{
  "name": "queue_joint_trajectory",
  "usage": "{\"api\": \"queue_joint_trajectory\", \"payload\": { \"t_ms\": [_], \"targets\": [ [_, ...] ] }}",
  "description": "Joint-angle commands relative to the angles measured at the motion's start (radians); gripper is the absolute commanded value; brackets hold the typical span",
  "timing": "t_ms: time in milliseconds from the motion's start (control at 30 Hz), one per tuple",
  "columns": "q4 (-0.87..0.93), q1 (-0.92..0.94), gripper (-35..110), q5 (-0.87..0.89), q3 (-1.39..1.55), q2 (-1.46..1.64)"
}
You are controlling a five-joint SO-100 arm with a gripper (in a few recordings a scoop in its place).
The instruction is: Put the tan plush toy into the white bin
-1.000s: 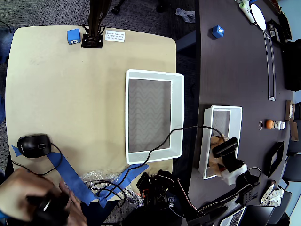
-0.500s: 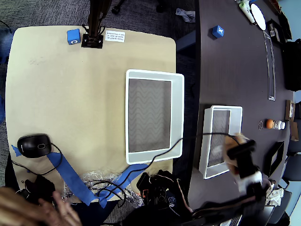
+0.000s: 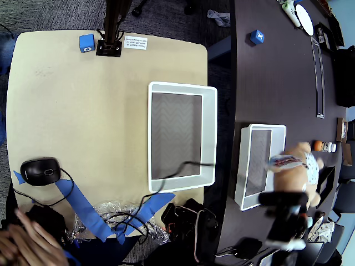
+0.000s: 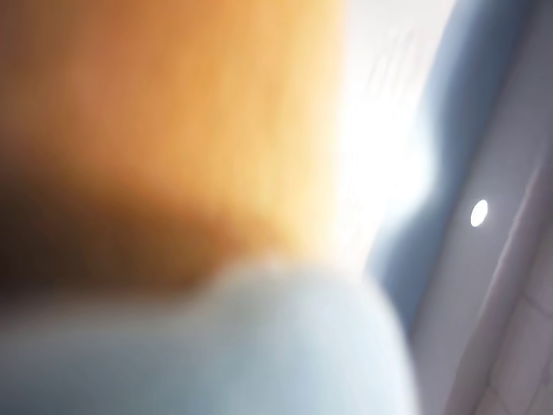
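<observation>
The tan plush toy (image 3: 294, 166) hangs in the air over the right edge of a smaller white bin (image 3: 256, 166) on the dark table, its white tag and pale speckled patch facing up. My gripper (image 3: 285, 192), blurred by motion, is shut on the toy's lower part. In the wrist view the toy (image 4: 173, 130) is a close orange blur with a light blue part (image 4: 259, 346) below it. The white bin (image 3: 209, 133) with the grey zigzag bottom lies to the left, on the tan table's right edge, with a black cable draped over its near rim.
A black mouse (image 3: 40, 170), blue tape strips (image 3: 83, 210) and tangled cables (image 3: 183, 216) lie along the tan table's front. A person's hand (image 3: 22, 244) is at the bottom left. Blue cubes (image 3: 86, 42) (image 3: 256, 37) sit far back. Small items (image 3: 318, 145) crowd the dark table's right edge.
The arm rose out of the smaller bin and swung right, carrying the plush toy up into full view. The person's hand slid toward the bottom left corner.
</observation>
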Motion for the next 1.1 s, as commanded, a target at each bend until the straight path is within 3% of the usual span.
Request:
{"api": "queue_joint_trajectory", "payload": {
  "t_ms": [0,167,333,733,1067],
  "targets": [
    [0.012,-0.222,0,-0.091,0.069,0.064],
    [0.008,-0.503,0,-0.186,0.202,0.066],
    [0.008,-0.667,0,-0.232,0.341,0.066],
    [0.005,-0.792,0,-0.232,0.526,0.055],
    [0.005,-0.813,0,-0.232,0.526,-0.140]
  ]
}}
